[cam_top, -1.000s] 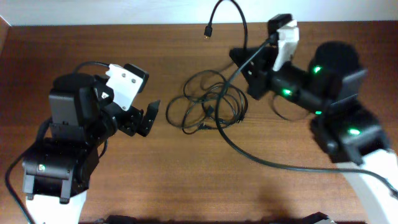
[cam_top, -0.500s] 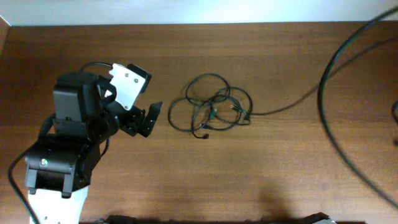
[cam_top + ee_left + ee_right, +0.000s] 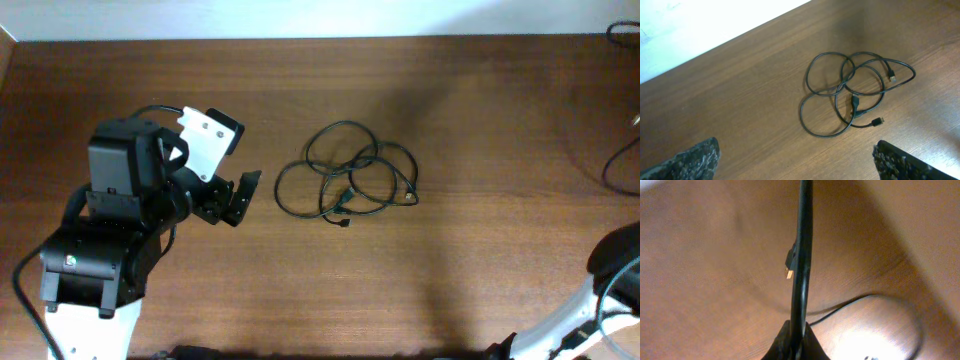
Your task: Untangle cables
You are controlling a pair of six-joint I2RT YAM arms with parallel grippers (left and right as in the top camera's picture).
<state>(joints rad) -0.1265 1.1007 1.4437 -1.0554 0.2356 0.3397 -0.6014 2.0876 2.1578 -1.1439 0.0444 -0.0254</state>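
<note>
The cables point(image 3: 352, 172) lie as a loose bundle of thin black loops with small plug tips on the wooden table, mid-frame in the overhead view. They also show in the left wrist view point(image 3: 855, 100), ahead of my left gripper. My left gripper point(image 3: 240, 195) is open and empty, a short way left of the bundle, with both fingers point(image 3: 795, 157) at the bottom corners of its view. My right gripper point(image 3: 799, 330) is shut on a thicker black cable point(image 3: 802, 240) that runs straight up its view. A small plug tip point(image 3: 788, 272) shows beside it. The right gripper is out of the overhead view.
Part of the right arm point(image 3: 600, 300) shows at the overhead view's lower right corner. A black cord point(image 3: 615, 165) curves at the right edge. The table's far edge meets a white wall point(image 3: 700, 25). A thin cord point(image 3: 865, 302) lies on the table under the right gripper.
My right arm has pulled away to the right with the thicker black cable, out of the overhead view. The bundle has shifted slightly right and now lies alone. The left arm has barely moved.
</note>
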